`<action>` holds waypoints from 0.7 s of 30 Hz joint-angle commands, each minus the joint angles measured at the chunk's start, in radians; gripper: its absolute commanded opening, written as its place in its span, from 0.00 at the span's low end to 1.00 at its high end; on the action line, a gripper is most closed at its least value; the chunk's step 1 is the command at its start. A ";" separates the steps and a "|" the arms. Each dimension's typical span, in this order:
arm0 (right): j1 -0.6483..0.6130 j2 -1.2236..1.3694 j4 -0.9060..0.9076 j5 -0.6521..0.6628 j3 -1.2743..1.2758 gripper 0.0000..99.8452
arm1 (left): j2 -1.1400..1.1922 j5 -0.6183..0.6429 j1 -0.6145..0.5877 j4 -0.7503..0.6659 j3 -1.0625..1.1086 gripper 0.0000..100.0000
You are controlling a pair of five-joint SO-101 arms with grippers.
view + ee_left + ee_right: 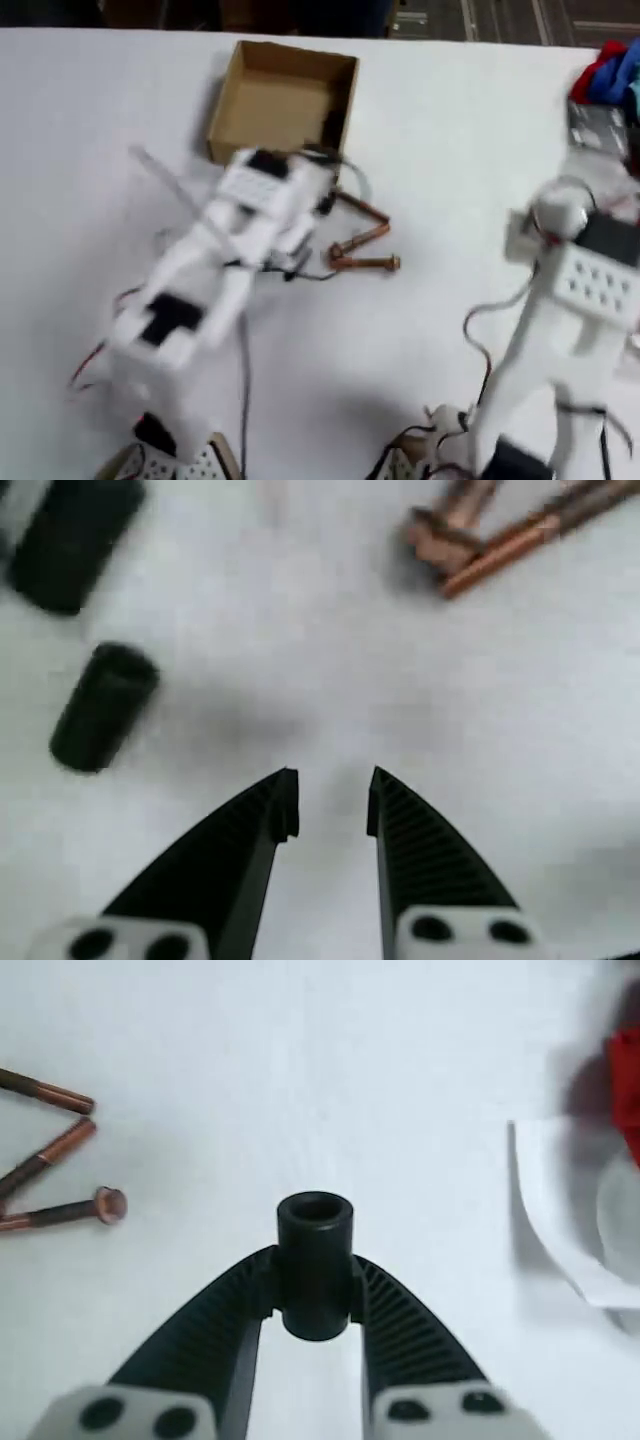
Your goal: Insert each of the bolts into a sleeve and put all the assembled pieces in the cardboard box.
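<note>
Three copper bolts (360,245) lie loose on the white table, just in front of the open cardboard box (285,95). My left arm stretches over the table towards them. Its gripper (330,802) is open above bare table, with nothing between its fingers. Two black sleeves (105,708) (72,540) lie to one side of it, and the bolts (490,535) lie farther ahead. My right gripper (313,1305) is shut on a third black sleeve (315,1260), held upright with its bore facing up. The bolts (55,1165) lie well off to its side.
A red and blue bundle (608,68) and a dark flat item (597,125) sit at the far right edge. A white sheet with a curled edge (560,1215) lies beside the right gripper. Cables trail from both arm bases near the front edge.
</note>
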 commanded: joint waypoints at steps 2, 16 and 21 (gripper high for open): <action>0.199 -0.199 -0.090 0.078 0.250 0.02 | 0.272 -0.244 0.121 0.204 -0.544 0.14; 0.516 -0.334 -0.160 0.307 0.532 0.02 | 0.572 -0.517 0.261 0.195 -0.947 0.14; 0.541 -0.337 -0.156 0.307 0.532 0.02 | 0.628 -0.542 0.293 0.189 -1.023 0.14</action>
